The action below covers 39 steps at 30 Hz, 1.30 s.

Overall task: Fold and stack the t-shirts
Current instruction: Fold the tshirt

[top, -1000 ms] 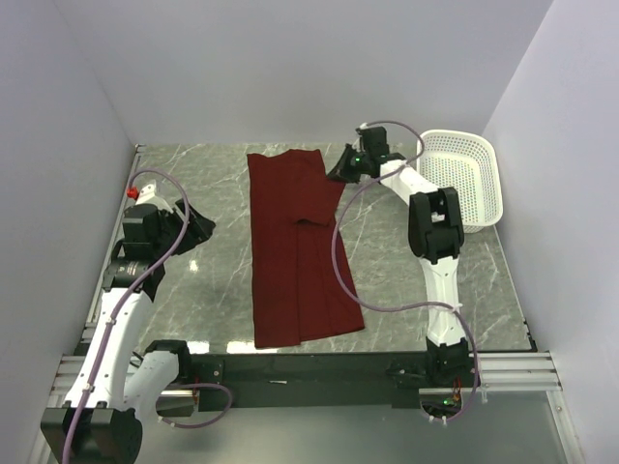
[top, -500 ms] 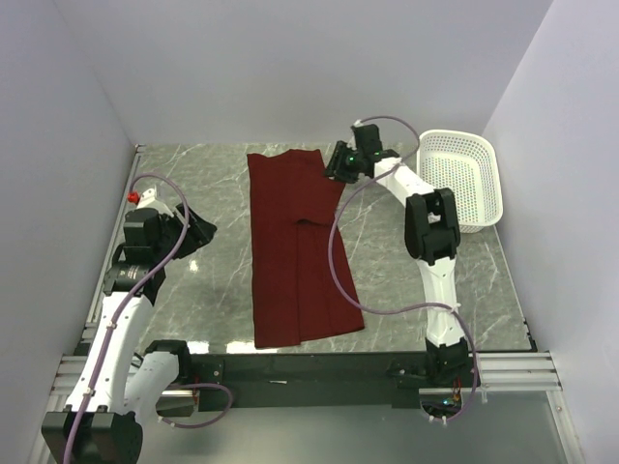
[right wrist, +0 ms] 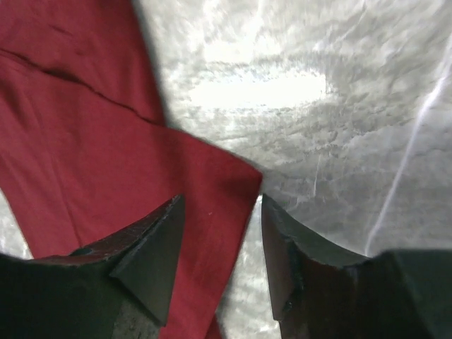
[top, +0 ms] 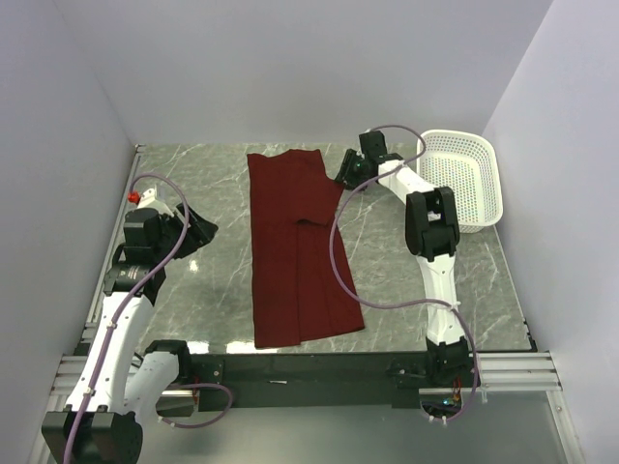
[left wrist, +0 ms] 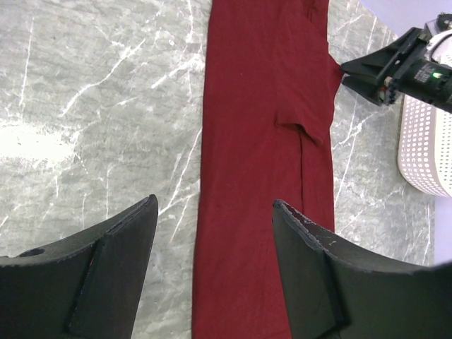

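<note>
A plain maroon short-sleeved cloth t-shirt (top: 295, 251) lies flat on the grey marble surface (top: 193, 174). It is folded lengthwise into a long narrow strip that runs from close to the far edge down to just short of the near edge, roughly midway between the left and right edges. The lower half shows a second layer on its right side, with a straight seam down its length and a small step where that layer begins.

The right claw (top: 344, 178) is at the strip's far right corner, low over the cloth. In the right wrist view its two dark fingers (right wrist: 152, 247) stand apart, and the cloth's pointed corner (right wrist: 233, 173) lies on the marble in the gap between them; nothing is pinched.

The left claw (top: 198, 230) hangs over the left part of the surface, well apart from the t-shirt's left edge. Its jaws are spread wide and empty, and in the left wrist view the strip shows between them.

A white perforated plastic basket (top: 455, 135) sits in the far right corner of the surface, just beside the right arm.
</note>
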Tool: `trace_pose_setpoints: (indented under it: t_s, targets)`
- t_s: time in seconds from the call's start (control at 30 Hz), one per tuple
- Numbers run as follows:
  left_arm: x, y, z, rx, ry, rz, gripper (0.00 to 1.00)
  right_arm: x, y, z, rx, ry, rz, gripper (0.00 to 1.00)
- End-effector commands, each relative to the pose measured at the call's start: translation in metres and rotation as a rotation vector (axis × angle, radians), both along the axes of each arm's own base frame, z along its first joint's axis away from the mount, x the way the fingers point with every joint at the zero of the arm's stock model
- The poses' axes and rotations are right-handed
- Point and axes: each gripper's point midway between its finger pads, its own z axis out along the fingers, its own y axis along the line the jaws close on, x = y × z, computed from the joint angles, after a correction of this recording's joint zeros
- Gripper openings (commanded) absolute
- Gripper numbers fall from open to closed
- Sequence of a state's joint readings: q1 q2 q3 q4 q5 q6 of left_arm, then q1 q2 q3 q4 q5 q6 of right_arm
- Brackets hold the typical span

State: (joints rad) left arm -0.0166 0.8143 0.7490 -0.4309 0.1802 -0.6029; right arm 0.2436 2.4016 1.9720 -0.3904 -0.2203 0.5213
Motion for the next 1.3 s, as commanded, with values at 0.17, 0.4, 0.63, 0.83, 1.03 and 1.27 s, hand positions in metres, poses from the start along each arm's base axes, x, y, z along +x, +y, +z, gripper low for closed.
trace_pose_setpoints:
  t_s: [0.17,0.4,0.63,0.83,1.03,1.27]
  targets:
    - [0.003,-0.003,0.007,-0.027,-0.032,-0.008,0.72,0.001,0.009,-0.015,0.062,0.044,0.007,0.47]
    - [0.003,-0.003,0.009,-0.029,-0.033,-0.008,0.72,-0.001,0.013,-0.017,0.112,0.057,0.015,0.24]
    - [0.003,-0.004,0.008,-0.034,-0.034,-0.009,0.72,0.006,-0.001,0.007,0.159,0.004,-0.002,0.03]
    - [0.003,-0.004,0.01,-0.03,-0.039,-0.011,0.71,0.005,0.002,0.043,0.211,-0.068,0.031,0.0]
    - [0.002,-0.004,0.01,-0.029,-0.038,-0.009,0.71,0.001,0.025,0.076,0.203,-0.147,0.101,0.0]
    - [0.0,-0.003,0.011,-0.026,-0.038,-0.009,0.71,-0.023,0.099,0.081,0.129,-0.173,0.276,0.0]
